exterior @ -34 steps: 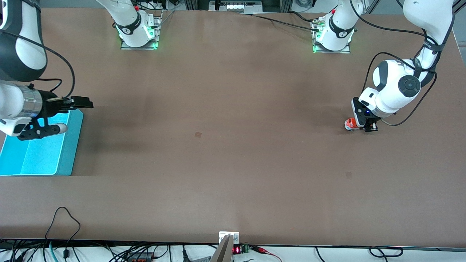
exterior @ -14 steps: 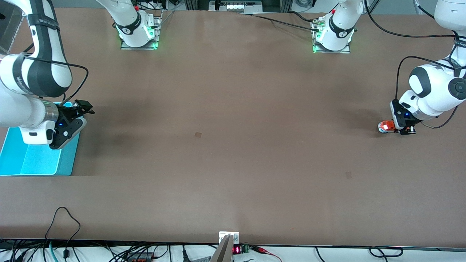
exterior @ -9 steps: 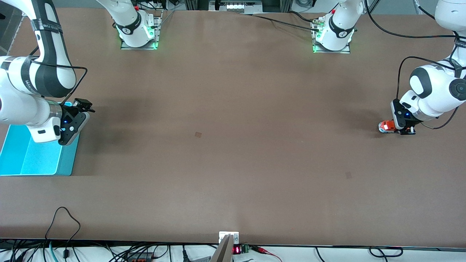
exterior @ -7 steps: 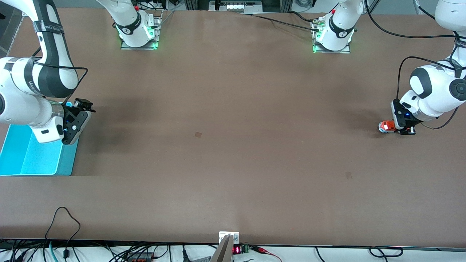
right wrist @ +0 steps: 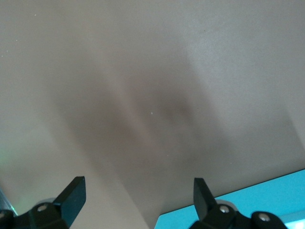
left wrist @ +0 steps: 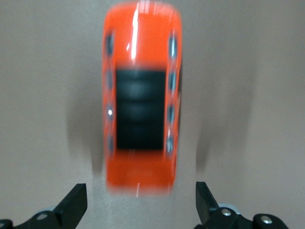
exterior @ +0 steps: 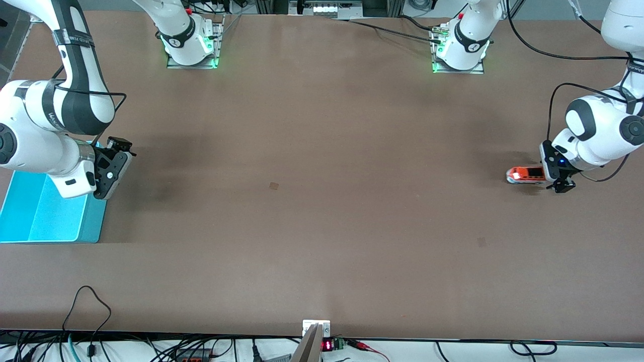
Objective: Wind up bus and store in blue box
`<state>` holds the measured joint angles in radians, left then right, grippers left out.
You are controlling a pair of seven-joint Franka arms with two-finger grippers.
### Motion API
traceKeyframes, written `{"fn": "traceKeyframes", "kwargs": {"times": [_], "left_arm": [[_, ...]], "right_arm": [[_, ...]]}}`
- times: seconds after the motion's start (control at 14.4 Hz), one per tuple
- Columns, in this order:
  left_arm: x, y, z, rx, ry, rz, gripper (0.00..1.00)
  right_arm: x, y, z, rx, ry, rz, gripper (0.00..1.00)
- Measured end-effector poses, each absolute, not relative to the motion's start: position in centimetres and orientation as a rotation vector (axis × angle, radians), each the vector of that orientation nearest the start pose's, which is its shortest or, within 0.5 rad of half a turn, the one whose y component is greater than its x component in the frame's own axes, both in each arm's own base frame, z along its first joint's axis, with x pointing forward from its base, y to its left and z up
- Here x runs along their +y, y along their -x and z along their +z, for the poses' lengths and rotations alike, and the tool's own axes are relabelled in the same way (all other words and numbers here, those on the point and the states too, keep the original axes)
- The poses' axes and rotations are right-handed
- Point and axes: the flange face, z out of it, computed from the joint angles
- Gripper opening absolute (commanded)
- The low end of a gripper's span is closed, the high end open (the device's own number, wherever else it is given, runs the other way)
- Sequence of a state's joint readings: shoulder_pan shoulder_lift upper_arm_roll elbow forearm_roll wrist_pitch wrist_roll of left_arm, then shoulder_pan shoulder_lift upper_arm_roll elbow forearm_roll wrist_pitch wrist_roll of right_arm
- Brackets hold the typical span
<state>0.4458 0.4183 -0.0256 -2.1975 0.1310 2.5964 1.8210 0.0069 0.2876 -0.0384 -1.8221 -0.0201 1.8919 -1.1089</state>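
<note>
The left gripper point(exterior: 559, 185) hangs low at the left arm's end of the table point(exterior: 322, 211), its jaws spread wide and holding nothing. The bus point(exterior: 523, 175) sits on the tabletop just clear of the fingertips, its length pointing away from the claw toward the right arm's end; in the left wrist view the bus point(left wrist: 141, 98) lies ahead of the two dark fingers point(left wrist: 71, 207), untouched. Nothing stands on the bare brown surface between it and the blue box point(exterior: 50, 216), well apart at the right arm's end. The right gripper point(exterior: 116, 151) hovers over the box's edge, jaws open and empty; a corner of the blue box point(right wrist: 248, 202) shows beside its fingers.
</note>
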Motion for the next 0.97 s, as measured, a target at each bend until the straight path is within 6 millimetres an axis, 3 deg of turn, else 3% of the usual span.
{"fn": "traceKeyframes", "kwargs": {"times": [0.28, 0.55, 0.97], "left_arm": [[20.7, -51.4, 23.1, 2.137, 2.333, 0.129, 1.00], [19.1, -52.2, 28.6, 2.107, 2.431, 0.224, 1.00], [17.4, -54.1, 36.6, 1.903, 2.664, 0.405, 1.00]], "right_arm": [[-1.9, -60.3, 36.3, -1.568, 2.597, 0.303, 1.00], [-1.9, -60.3, 36.3, -1.568, 2.597, 0.303, 1.00], [-2.3, -60.3, 36.3, -1.560, 2.602, 0.303, 1.00]]}}
